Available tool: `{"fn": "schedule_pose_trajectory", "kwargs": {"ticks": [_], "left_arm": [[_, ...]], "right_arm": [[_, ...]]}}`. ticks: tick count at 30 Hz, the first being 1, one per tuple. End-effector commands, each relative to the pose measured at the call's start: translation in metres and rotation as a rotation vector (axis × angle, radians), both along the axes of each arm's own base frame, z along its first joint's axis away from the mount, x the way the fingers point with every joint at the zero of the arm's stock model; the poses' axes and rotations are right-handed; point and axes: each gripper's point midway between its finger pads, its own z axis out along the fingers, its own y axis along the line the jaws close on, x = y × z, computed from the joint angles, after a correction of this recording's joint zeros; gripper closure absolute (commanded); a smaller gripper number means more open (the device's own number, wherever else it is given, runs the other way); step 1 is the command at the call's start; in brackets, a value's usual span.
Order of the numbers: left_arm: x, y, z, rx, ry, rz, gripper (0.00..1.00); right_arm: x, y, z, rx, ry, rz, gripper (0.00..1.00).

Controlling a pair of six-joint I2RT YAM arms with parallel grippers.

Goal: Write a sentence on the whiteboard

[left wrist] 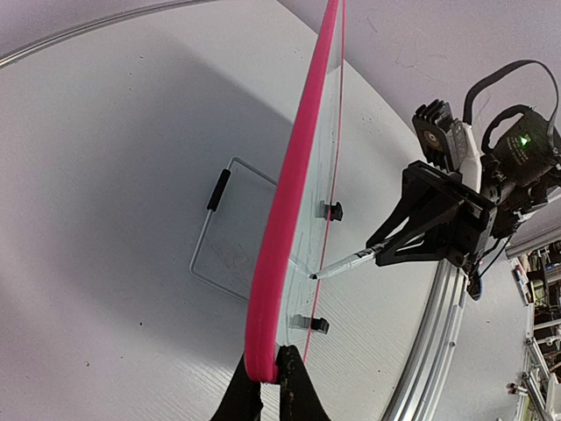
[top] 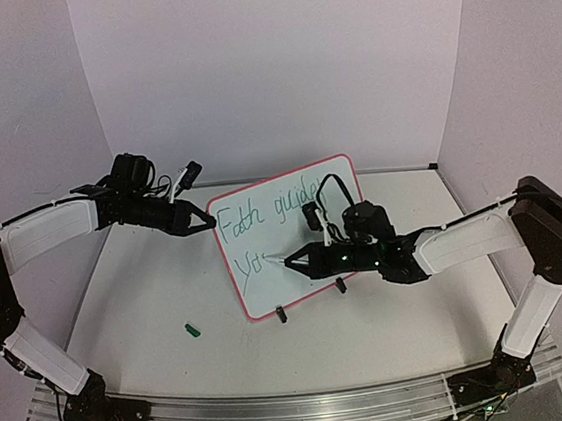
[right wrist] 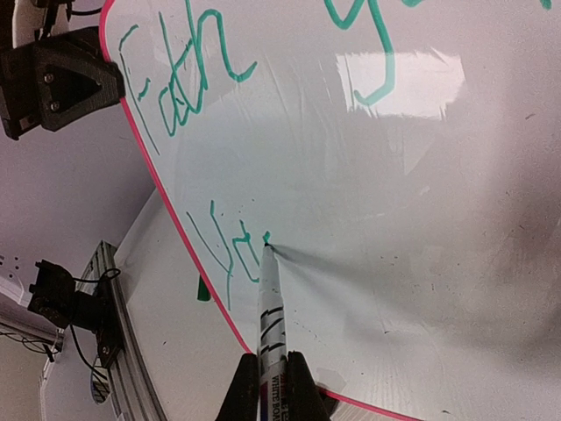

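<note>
The whiteboard (top: 298, 231) with its pink-red rim stands tilted at mid table. Its green sentence (top: 240, 221) reads roughly "Faith guide" on the upper line and "Yo" (right wrist: 230, 254) on the lower line. My left gripper (top: 202, 222) is shut on the board's left rim (left wrist: 289, 193), with the jaws pinching the pink edge (left wrist: 272, 373). My right gripper (top: 296, 261) is shut on a whiteboard marker (right wrist: 270, 307). The marker's tip touches the board just right of the "o". The marker also shows in the left wrist view (left wrist: 346, 263).
A green marker cap (top: 191, 330) lies on the table to the left of the board's lower left corner. Two black clip feet (left wrist: 331, 210) sit on the board's lower edge. A wire frame (left wrist: 219, 228) lies behind the board. An aluminium rail (top: 302, 409) runs along the near edge.
</note>
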Motion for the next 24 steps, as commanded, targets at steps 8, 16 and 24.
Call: {"fn": "schedule_pose_trajectory", "kwargs": {"ticks": [8,16,24], "left_arm": [[-0.027,0.002,-0.059,0.173,0.108,-0.054,1.00],[-0.027,0.002,-0.058,0.173,0.106,-0.055,1.00],[-0.027,0.002,-0.059,0.175,0.106,-0.054,1.00]], "right_arm": [[-0.002,-0.014,-0.006,-0.010,0.010,-0.044,1.00],[0.007,-0.018,0.015,-0.006,-0.038,-0.071,1.00],[0.018,-0.016,0.031,0.002,-0.078,-0.071,1.00]]}}
